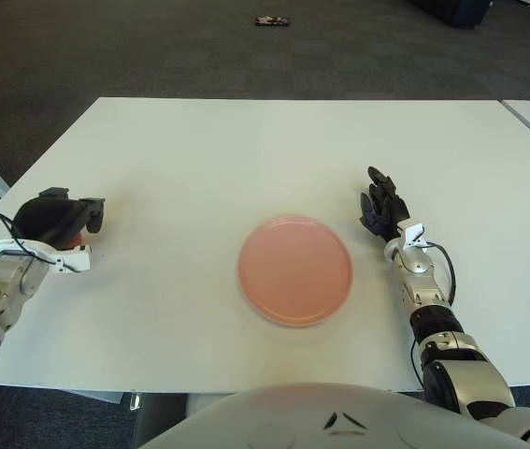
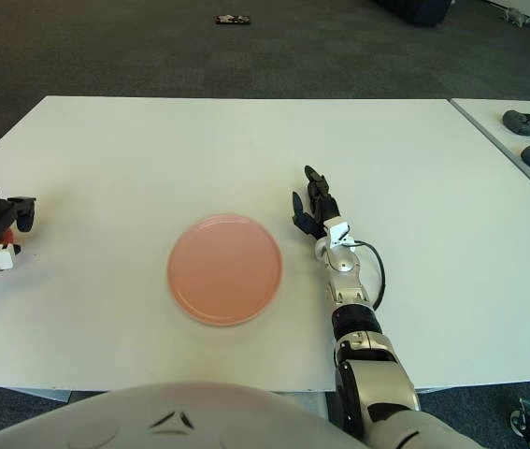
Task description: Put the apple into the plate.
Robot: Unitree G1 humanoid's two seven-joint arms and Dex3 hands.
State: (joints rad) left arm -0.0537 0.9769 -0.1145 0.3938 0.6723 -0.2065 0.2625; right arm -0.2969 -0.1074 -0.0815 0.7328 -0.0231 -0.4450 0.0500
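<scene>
Fingers [image 1: 87, 217] of the left hand [image 1: 54, 223] are seen curled down over a small reddish round object, presumably the apple [image 1: 75, 240], of which only a sliver is visible beneath the palm at the left edge of the frame; whether it is actually gripped cannot be told.

The large white rectangular worktop [image 1: 246, 150] fills most of the view. At its lower middle lies the round, flat pink plate [image 1: 294, 269], nothing in it, well apart from the left hand. The right hand [image 1: 383, 208] shows just right of the plate, its fingers spread and holding nothing.

The apple sits close to the worktop's left border, so a loose or off-centre closure could let it roll off the edge. A weak hold could also drop it during the long carry rightward to the plate.
</scene>
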